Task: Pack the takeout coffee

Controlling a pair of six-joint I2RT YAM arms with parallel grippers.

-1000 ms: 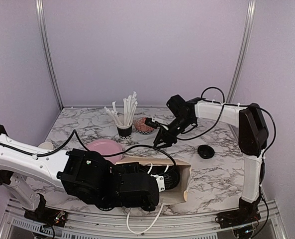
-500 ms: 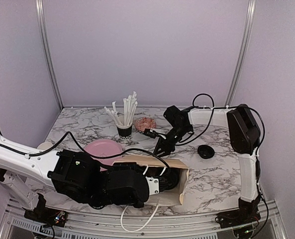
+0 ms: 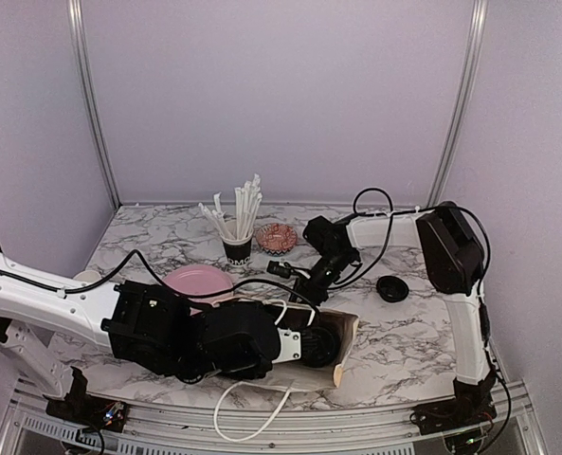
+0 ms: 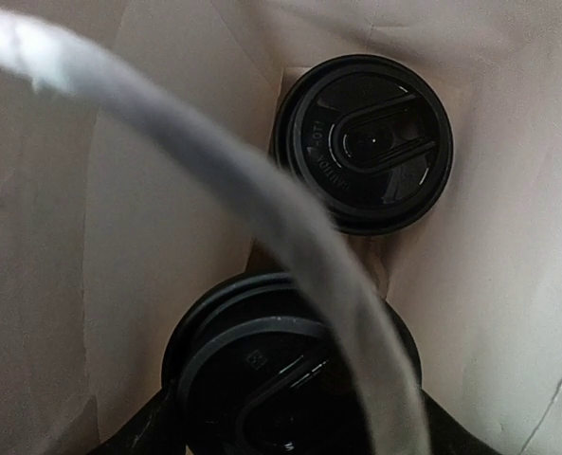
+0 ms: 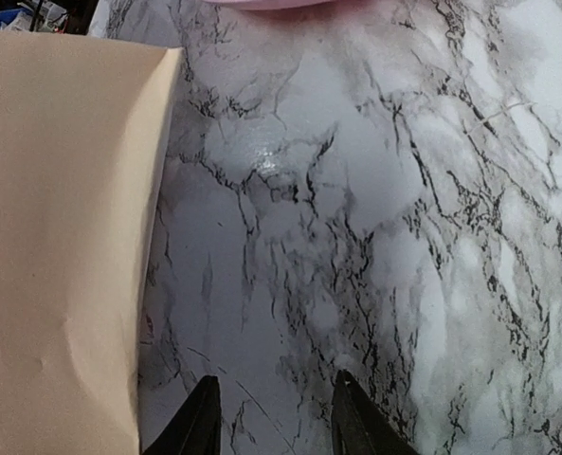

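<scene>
In the left wrist view I look into a tan paper bag. The takeout coffee shows only its round black lid, low in the frame between my left gripper's dark fingers; its white side is hidden. The left gripper is shut on it inside the bag. A second black-lidded cup stands deeper in the bag. The bag's white handle crosses the view, blurred. From above, the bag lies in front of the left arm, with the left gripper in its mouth. My right gripper is open and empty over the marble just behind the bag, whose edge shows beside the right gripper.
A black cup of white straws, a pink plate and a small patterned bowl stand behind the bag. A loose black lid lies to the right. A white cup peeks out at the far left.
My right gripper has come forward, from near the bowl down to the bag's back edge. The left arm and the bag have shifted a little to the left.
</scene>
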